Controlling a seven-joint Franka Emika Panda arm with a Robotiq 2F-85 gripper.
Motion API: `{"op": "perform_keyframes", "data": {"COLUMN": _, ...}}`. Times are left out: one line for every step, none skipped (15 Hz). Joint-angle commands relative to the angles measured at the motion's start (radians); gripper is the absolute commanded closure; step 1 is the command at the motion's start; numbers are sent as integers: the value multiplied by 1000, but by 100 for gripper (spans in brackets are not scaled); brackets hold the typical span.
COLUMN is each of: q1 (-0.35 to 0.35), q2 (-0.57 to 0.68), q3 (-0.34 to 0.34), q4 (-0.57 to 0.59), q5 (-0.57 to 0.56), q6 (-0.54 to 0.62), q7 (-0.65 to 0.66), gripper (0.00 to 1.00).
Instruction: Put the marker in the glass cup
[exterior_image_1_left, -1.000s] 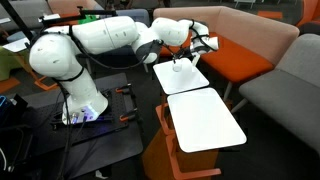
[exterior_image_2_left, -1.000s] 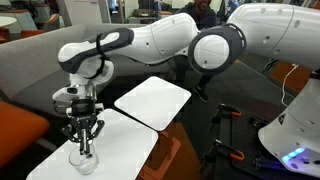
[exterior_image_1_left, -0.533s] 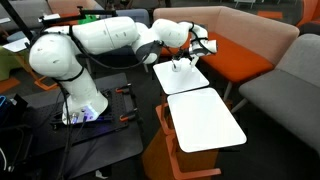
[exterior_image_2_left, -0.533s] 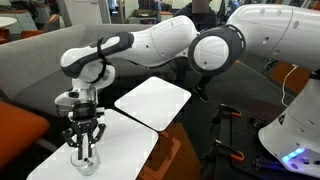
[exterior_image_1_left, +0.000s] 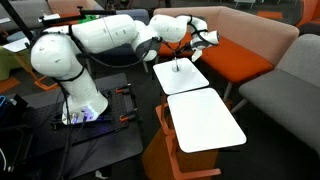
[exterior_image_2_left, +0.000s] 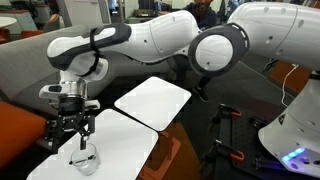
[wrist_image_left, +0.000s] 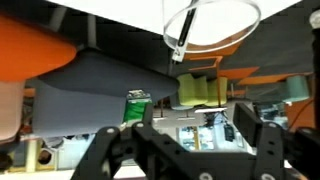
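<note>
The glass cup (exterior_image_2_left: 83, 158) stands on the far white tabletop (exterior_image_2_left: 120, 150), and shows as a faint outline (exterior_image_1_left: 178, 70) in both exterior views. The marker (exterior_image_1_left: 178, 62) stands leaning inside it as a thin dark stick. In the wrist view the cup's round rim (wrist_image_left: 212, 22) is at the top, with the marker (wrist_image_left: 179, 42) slanting across it. My gripper (exterior_image_2_left: 70, 135) hangs open a little above the cup and touches nothing. Its two black fingers (wrist_image_left: 108, 152) stand wide apart in the wrist view, with nothing between them.
A second white tabletop (exterior_image_1_left: 205, 120) adjoins the one with the cup. An orange sofa (exterior_image_1_left: 240, 55) and a grey sofa (exterior_image_1_left: 290, 90) stand round the tables. The robot's base (exterior_image_1_left: 80, 105) sits on a dark cart with cables.
The gripper was shut on the marker down at the cup. It has opened, left the marker standing in the cup, and risen clear above it.
</note>
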Motion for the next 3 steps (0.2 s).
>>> {"op": "perform_keyframes", "data": {"q1": 45, "q2": -1, "q3": -38, "q4": 57, "q5": -37, "q6": 1, "q7": 207, "gripper": 0}}
{"op": "perform_keyframes", "data": {"q1": 62, "q2": -2, "q3": -46, "q4": 71, "q5": -54, "q6": 9, "q7": 255, "gripper": 0}}
{"op": "perform_keyframes", "data": {"q1": 76, "q2": -2, "q3": -52, "q4": 84, "q5": -71, "q6": 8, "q7": 304, "gripper": 0}}
